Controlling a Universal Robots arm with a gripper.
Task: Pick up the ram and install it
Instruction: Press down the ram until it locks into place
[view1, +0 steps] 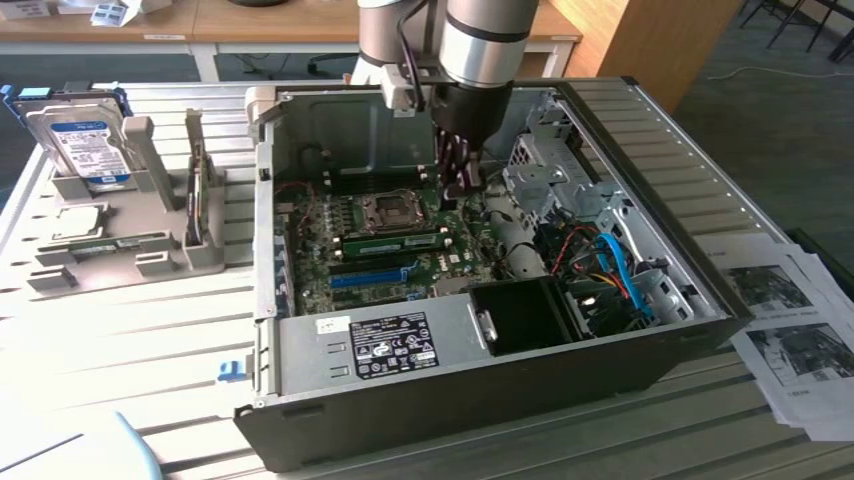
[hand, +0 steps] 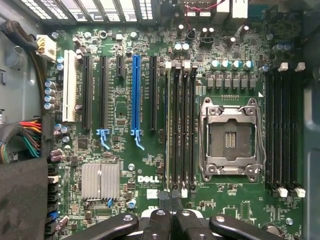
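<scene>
Green, the ram (view1: 395, 243) lies seated in a slot on the motherboard (hand: 125, 165) inside the open computer case (view1: 467, 400), just below the empty CPU socket (hand: 231, 138) in the exterior view. Above it hangs the end effector (view1: 461, 180), fingers pressed together and holding nothing, tips clear of the board. Case walls ring the board closely; a drive cage (view1: 547, 165) and cables (view1: 607, 270) crowd the exterior view's right. On the bench (view1: 120, 340), a hard drive (view1: 83, 145) stands in a grey rack (view1: 114, 245).
</scene>
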